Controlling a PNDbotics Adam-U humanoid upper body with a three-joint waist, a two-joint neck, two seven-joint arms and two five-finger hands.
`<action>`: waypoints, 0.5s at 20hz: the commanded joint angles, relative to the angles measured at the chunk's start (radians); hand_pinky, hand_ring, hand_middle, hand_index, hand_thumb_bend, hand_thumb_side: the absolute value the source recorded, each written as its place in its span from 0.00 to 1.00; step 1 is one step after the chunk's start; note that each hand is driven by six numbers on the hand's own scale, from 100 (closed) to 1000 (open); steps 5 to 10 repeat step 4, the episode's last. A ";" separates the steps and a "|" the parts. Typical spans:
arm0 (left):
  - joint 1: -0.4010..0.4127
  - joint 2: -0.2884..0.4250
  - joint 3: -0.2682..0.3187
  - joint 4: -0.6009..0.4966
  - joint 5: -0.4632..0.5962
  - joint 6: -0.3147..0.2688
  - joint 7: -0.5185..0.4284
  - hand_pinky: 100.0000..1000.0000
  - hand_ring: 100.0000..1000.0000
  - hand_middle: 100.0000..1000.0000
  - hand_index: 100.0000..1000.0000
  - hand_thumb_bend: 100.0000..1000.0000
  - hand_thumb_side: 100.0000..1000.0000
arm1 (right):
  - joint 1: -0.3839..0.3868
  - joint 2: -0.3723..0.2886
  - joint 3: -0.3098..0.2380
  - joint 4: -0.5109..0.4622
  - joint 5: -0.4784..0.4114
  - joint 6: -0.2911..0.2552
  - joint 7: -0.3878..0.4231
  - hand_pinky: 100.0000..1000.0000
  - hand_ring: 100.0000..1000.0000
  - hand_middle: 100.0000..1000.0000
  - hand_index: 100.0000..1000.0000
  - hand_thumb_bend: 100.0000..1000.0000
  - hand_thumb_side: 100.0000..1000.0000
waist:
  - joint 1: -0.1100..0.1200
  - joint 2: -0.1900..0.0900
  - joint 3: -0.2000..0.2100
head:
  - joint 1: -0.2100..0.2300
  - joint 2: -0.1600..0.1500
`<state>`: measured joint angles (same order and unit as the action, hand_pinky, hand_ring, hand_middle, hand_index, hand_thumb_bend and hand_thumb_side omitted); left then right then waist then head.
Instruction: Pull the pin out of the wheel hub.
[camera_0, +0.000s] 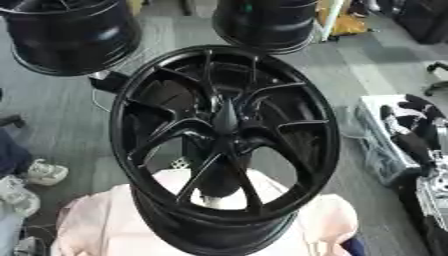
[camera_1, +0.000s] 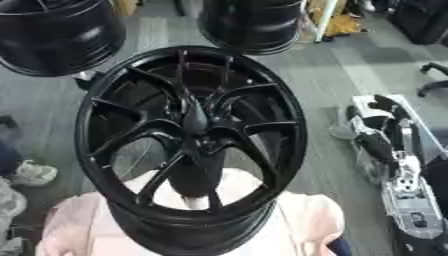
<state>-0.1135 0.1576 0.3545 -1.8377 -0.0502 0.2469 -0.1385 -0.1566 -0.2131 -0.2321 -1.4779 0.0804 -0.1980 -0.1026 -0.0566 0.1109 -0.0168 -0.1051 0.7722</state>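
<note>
A large black wheel hub (camera_0: 131, 107) with curved spokes fills the middle of both views, lying face up on a stand draped in pink cloth (camera_0: 92, 220). From its centre a black tapered pin (camera_0: 226, 116) sticks up toward me. My right hand (camera_1: 376, 127) is moving at the right edge, well apart from the rim, with its dark fingers relaxed and holding nothing. Its silver forearm (camera_1: 407, 195) runs down to the lower right. No left hand shows in either view.
Two more black rims stand on the grey floor behind, one at the top left (camera_0: 70, 35) and one at the top centre (camera_0: 267, 22). A person's light shoe (camera_0: 44, 172) is at the left edge. A chair base (camera_0: 435, 75) shows at the right.
</note>
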 joint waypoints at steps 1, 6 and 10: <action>-0.010 0.008 -0.001 -0.023 0.006 -0.004 0.002 0.67 0.59 0.56 0.60 0.15 0.69 | 0.001 0.005 0.023 -0.035 -0.036 0.000 0.022 0.62 0.53 0.66 0.79 0.29 0.29 | 0.005 -0.005 0.001 | -0.005 -0.003; -0.010 0.007 -0.002 -0.022 0.006 -0.005 0.002 0.67 0.59 0.56 0.60 0.14 0.69 | 0.010 0.017 0.031 -0.035 -0.056 0.003 0.032 0.62 0.52 0.66 0.79 0.29 0.28 | 0.007 -0.004 0.001 | -0.007 -0.005; -0.010 0.007 -0.002 -0.022 0.006 -0.005 0.002 0.67 0.59 0.56 0.60 0.14 0.69 | 0.010 0.017 0.031 -0.035 -0.056 0.003 0.032 0.62 0.52 0.66 0.79 0.29 0.28 | 0.007 -0.004 0.001 | -0.007 -0.005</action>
